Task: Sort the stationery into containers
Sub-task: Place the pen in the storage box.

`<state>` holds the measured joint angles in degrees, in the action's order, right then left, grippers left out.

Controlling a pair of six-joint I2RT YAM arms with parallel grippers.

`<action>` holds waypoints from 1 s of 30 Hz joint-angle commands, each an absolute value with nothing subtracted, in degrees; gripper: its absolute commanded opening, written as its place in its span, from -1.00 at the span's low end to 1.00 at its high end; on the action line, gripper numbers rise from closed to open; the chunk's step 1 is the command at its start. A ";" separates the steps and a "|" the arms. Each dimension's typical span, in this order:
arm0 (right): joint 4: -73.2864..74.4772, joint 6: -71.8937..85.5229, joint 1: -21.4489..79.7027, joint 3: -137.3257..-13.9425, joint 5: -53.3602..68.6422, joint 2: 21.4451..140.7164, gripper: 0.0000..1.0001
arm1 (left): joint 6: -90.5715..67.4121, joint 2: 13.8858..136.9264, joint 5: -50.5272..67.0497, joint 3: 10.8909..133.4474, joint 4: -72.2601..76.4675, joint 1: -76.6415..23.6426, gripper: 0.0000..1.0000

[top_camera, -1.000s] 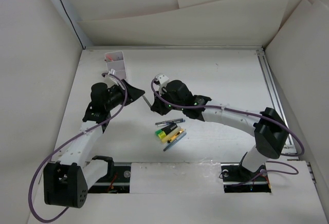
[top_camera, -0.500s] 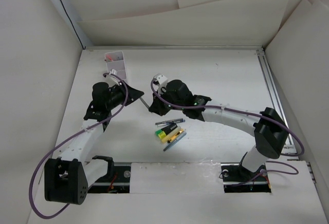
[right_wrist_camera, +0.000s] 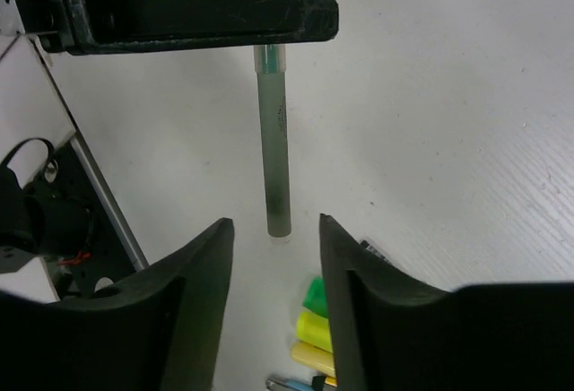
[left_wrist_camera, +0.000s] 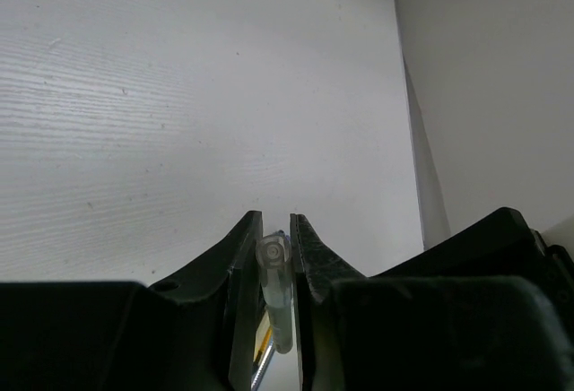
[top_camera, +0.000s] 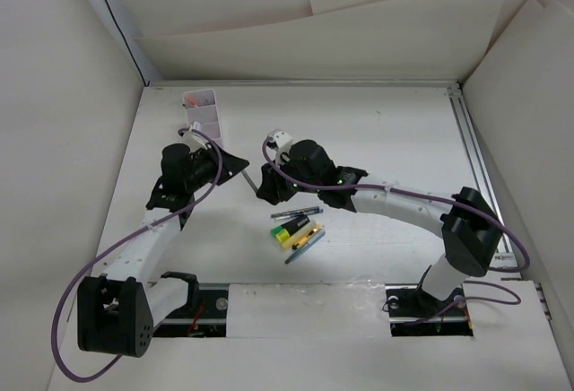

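Left gripper (left_wrist_camera: 276, 226): jaws closed down to pen width, clamping 1 translucent grey-green pen (right_wrist_camera: 273, 140) by its end, both fingers tight on the barrel.
Pen pose: runs straight out past the left fingertips, free end pointing at the right gripper (right_wrist_camera: 275, 224). Cannot tell its height over the table (top_camera: 395, 140).
Right gripper: wide open, holding nothing. The pen's free end sits just ahead of the gap between its 2 fingers, roughly centred, touching neither.
Grippers relative: nose to nose and near each other in the top view, with only the pen bridging them.
Loose stationery: small pile (top_camera: 296, 230) on the table, near the right gripper, on its base side. Yellow-green highlighters (right_wrist_camera: 314, 319) show just beneath the right fingers in the right wrist view. A grey pen and a blue pen lie at the pile's edges in the top view.
Container (top_camera: 203, 115): white divided box, beyond the left gripper's wrist, on the side away from the right gripper. Something red sits in its farthest compartment; the other contents are too small to tell.
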<state>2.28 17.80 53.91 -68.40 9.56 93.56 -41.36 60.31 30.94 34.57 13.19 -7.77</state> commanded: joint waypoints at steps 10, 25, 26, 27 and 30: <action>-3.51 19.16 53.88 -64.61 3.88 86.66 0.19 | -42.88 58.10 23.21 37.52 12.74 -7.47 -1.00; -6.94 27.24 50.71 -59.15 -8.35 79.63 0.17 | -47.29 68.99 3.27 54.48 15.91 -7.47 -1.00; -6.94 27.25 50.71 -59.15 -8.35 79.63 0.17 | -47.29 69.86 -0.49 55.45 16.52 -7.47 -1.00; -6.94 27.25 50.71 -59.15 -8.35 79.63 0.17 | -47.89 70.83 -1.83 56.68 16.52 -6.86 -1.00; -7.47 27.77 50.19 -58.62 -7.83 79.63 0.17 | -47.90 76.45 -4.56 63.17 15.30 -4.05 -1.00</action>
